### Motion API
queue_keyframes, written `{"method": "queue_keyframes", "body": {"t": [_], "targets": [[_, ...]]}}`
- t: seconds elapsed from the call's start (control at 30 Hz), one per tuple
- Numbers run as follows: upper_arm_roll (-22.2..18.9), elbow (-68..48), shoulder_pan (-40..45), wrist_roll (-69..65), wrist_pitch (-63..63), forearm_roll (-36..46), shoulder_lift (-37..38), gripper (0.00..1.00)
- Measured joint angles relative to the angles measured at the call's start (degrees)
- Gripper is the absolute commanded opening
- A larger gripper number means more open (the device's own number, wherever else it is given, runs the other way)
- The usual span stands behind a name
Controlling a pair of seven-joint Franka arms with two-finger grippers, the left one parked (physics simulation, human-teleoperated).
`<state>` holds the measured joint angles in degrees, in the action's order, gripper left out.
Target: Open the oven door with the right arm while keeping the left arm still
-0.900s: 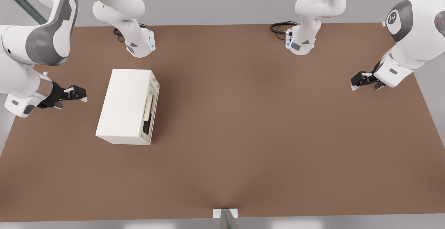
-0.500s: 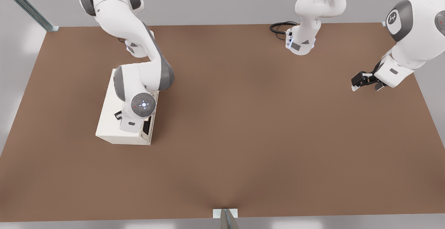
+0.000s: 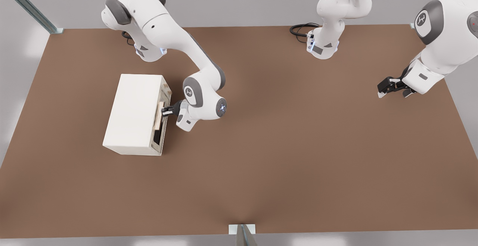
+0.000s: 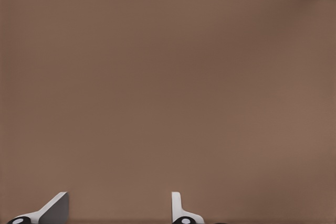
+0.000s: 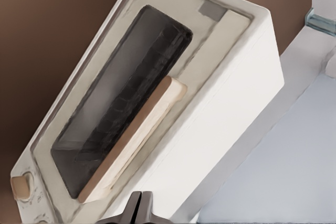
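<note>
Oven door (image 3: 161,121) closed; gripper (image 3: 167,111) at its handle (image 3: 160,115).

The door faces the front view's right on the cream oven (image 3: 133,112), which sits on the brown table (image 3: 298,145) toward the front view's left. Tan bar handle stands out from the front panel with its dark window. The right arm (image 3: 175,48) reaches down from behind; its black fingers (image 5: 137,209) are pressed together, tips just beside the handle; contact cannot be confirmed.
</note>
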<state>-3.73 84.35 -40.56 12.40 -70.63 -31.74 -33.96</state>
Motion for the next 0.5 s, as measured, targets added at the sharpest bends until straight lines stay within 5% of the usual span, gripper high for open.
{"method": "queue_keyframes", "body": {"t": [0.5], "targets": [[-0.03, 6.56, 0.52, 16.68, -3.39, -2.22, -0.55, 0.00]]}}
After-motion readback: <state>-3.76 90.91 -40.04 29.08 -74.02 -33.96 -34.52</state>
